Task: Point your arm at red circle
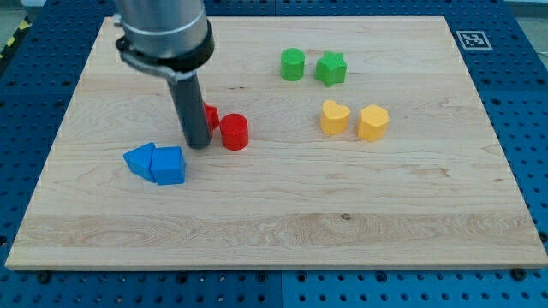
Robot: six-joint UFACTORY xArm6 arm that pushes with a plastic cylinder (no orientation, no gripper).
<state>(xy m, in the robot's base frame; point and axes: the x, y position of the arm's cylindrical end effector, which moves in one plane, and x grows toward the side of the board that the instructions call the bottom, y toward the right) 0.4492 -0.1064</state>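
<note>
The red circle, a short red cylinder, stands on the wooden board left of centre. A second red block sits just to its left, mostly hidden behind my rod, so its shape cannot be made out. My tip rests on the board a little to the left of the red circle, close to it but apart. Two blue blocks lie touching each other just below and left of my tip.
A green cylinder and a green star sit near the view's top. A yellow heart and a yellow hexagon-like block sit at the right of centre. The board ends on a blue perforated table.
</note>
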